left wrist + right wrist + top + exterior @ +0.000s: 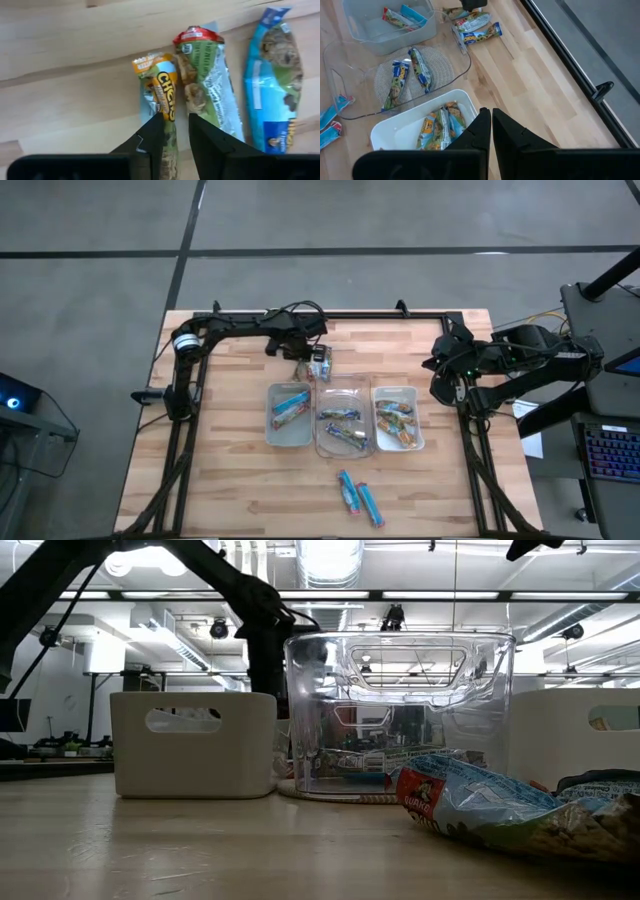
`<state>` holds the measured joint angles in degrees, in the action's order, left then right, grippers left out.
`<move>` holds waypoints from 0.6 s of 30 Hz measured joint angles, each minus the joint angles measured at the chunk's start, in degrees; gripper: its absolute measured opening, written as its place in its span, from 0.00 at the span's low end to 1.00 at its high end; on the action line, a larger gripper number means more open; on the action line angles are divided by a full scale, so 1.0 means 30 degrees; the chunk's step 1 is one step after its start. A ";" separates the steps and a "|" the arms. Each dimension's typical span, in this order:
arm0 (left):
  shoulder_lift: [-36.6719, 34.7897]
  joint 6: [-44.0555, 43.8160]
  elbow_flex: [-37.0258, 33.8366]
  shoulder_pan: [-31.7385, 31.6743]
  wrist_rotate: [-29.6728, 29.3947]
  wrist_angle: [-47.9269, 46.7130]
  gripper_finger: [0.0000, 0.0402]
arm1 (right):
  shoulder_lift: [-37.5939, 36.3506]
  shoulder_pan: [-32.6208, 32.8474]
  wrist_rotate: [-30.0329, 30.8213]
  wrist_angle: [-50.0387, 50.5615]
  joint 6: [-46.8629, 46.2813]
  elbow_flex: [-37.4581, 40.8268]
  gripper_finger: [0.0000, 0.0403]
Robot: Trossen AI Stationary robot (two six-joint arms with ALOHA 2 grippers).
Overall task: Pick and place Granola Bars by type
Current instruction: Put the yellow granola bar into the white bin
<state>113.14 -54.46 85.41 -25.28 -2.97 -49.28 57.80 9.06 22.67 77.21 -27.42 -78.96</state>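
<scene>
My left gripper points down at the table's far middle, behind the trays, and is slightly open above a brown-orange granola bar. Beside that bar, a green-tan bar and a blue bar lie flat on the wood. In the high view this group sits just under my left gripper. My right gripper is shut on nothing and hangs high over the table's right side. My left gripper holds its two fingers above the brown-orange bar, near its nearer end. The fingers come from above and point down. The bar's far end sticks out past the fingertips; the bar lies on the table.
Three trays stand in a row mid-table: a white one with blue bars, a clear one with bars, and a white one with brown-orange bars. Two blue bars lie nearer the front edge. A black frame rims the table.
</scene>
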 joint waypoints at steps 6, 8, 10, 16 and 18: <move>0.0000 0.0412 -0.0110 0.0000 0.0186 0.0393 0.25 | -0.0007 0.0000 -0.0005 -0.0007 -0.0055 0.0000 0.02; 0.0000 0.0466 -0.0110 0.0000 0.0223 0.0378 0.28 | -0.0007 0.0000 -0.0005 -0.0007 -0.0058 0.0000 0.02; 0.0000 0.0276 -0.0110 0.0000 0.0222 0.0074 0.32 | -0.0015 0.0000 -0.0005 -0.0007 -0.0064 0.0000 0.02; 0.0000 -0.0175 -0.0117 0.0080 0.0131 -0.0160 0.37 | -0.0008 0.0004 -0.0012 -0.0015 -0.0221 0.0000 0.02; 0.0000 -0.0366 -0.0117 0.0080 0.0060 -0.0255 0.38 | -0.0007 0.0000 -0.0012 -0.0015 -0.0313 0.0000 0.02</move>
<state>113.14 -55.56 85.06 -25.04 -2.79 -50.05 57.78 9.06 22.63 77.16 -28.36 -78.96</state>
